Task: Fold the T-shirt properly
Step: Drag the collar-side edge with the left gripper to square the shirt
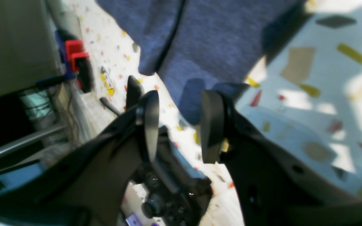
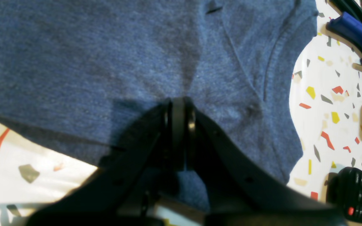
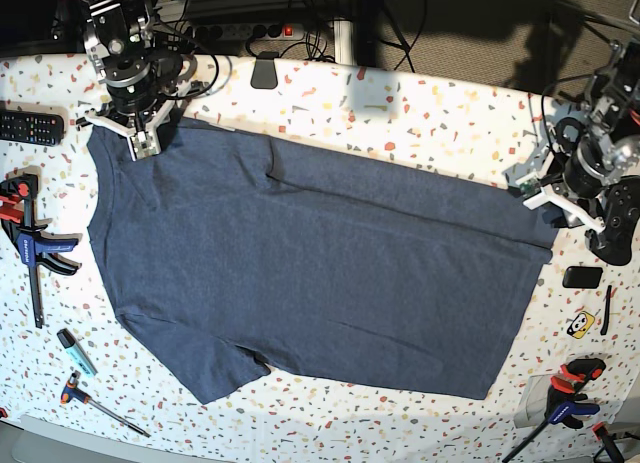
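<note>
**Navy T-shirt spread flat, one pincer clamped on it**

Navy heathered T-shirt (image 3: pixel 320 273) lies spread across the speckled surface (image 3: pixel 420 108), plain side up. At the left of the base view, the right pincer (image 2: pixel 178 106) is pressed together on the cloth near the collar. At the right, the left pincer (image 1: pixel 178 122) stands apart, just off the hem, holding nothing.

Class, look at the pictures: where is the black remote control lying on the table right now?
In the base view the black remote control lies at the table's far left edge, left of the navy-blue T-shirt, above the blue-and-red clamp.
</note>
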`<state>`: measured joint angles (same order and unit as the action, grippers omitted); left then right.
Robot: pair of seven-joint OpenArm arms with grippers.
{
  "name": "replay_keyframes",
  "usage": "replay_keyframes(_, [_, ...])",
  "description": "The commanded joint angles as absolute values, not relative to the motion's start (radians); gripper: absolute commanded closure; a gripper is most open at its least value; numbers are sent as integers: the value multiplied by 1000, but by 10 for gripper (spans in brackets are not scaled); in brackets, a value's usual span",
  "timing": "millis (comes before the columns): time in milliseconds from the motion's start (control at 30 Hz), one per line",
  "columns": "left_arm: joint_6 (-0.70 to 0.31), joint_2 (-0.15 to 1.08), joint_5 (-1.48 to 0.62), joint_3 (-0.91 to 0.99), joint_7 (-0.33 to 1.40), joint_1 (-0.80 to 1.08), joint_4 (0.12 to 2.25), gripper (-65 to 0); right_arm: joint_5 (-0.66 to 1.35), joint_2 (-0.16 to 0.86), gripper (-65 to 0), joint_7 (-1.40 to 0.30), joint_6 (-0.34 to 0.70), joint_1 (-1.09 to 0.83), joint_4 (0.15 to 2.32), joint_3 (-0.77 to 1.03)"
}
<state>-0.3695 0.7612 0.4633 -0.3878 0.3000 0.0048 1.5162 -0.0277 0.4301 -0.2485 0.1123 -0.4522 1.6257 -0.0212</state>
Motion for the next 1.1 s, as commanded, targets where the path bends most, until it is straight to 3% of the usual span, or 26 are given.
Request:
replay_keyframes(0, [-375,790,454,-381,285,-15,1531,-216,-30,441,0,-270,127,-460,1632,-19])
replay_keyframes(200, [-435,838,436,-381,262,-16,1531,-215,-30,441,0,-270,127,-459,1632,-19])
replay_keyframes(500, [-435,812,436,-382,211,-17,1531,-215,-30,440,0,-274,127,-460,1632,-19])
replay_keyframes(633, [-435,812,436,-382,207,-17,1529,-170,-30,441,0,-273,128,-460,1632,-19])
replay_keyframes(1067, [-407,744,500,-382,125,-20,1399,-170,-30,445,0,-273,128,-460,1632,-19])
